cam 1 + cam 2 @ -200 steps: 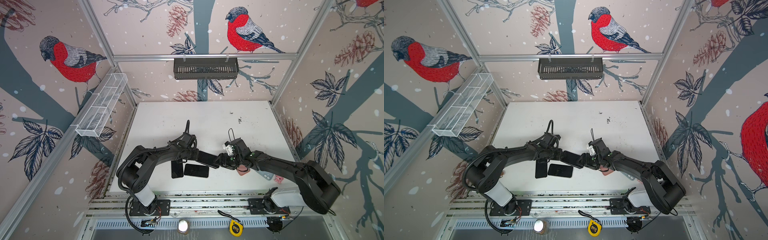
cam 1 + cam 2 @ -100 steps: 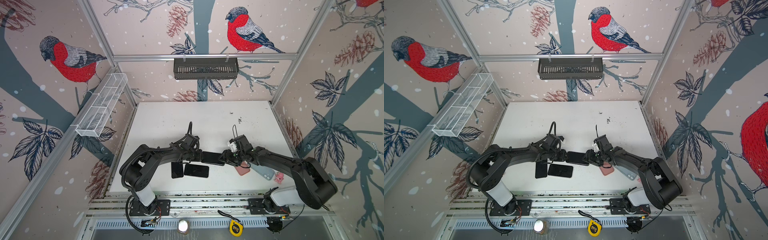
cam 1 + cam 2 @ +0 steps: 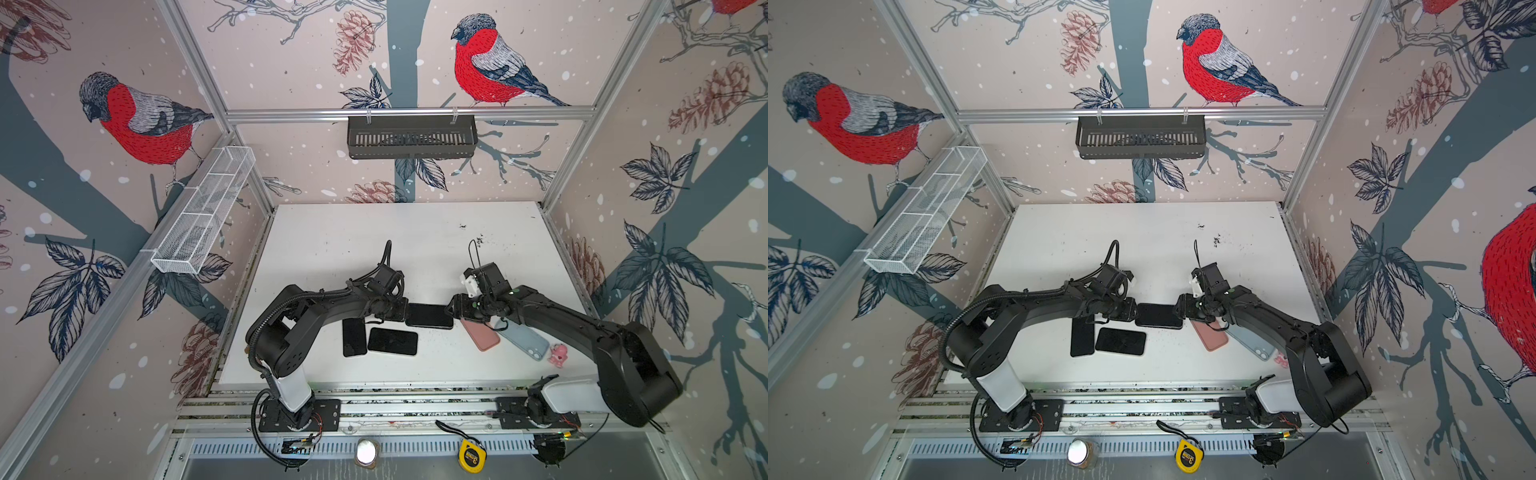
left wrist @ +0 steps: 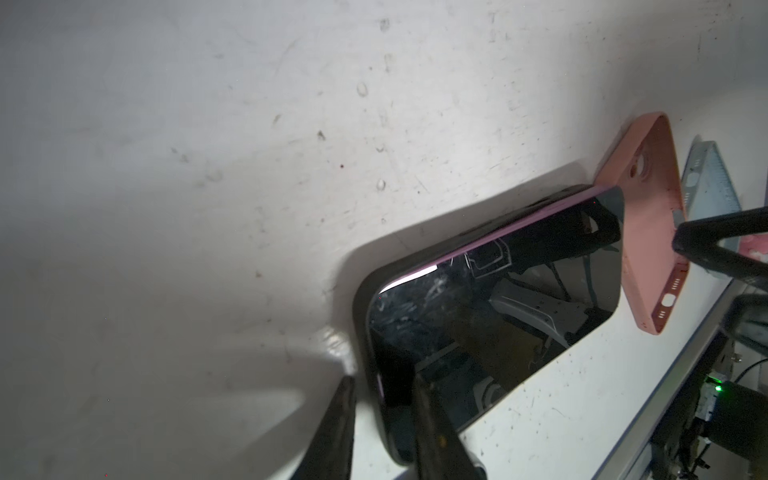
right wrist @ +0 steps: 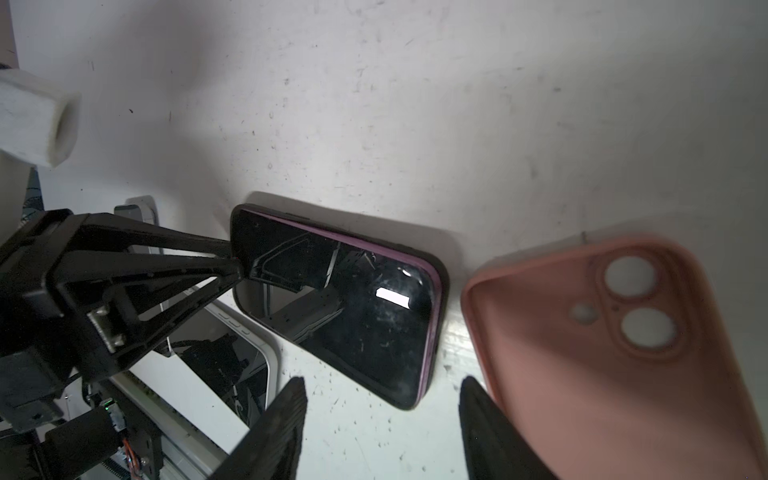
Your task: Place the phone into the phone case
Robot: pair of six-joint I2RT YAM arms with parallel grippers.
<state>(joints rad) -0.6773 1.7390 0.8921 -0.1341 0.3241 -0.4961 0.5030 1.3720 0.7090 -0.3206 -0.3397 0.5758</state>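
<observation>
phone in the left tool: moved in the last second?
Yes. The phone shifted right, away from the flat phone on the table and toward the pink case.

No lettering reads clearly anywhere — the round yellow-and-black tape measure (image 3: 1188,457) at the near edge bears a dark marking, too small to read.

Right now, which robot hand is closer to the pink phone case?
Right. The right hand is beside the pink case; the left hand grips the phone at its far end.
</observation>
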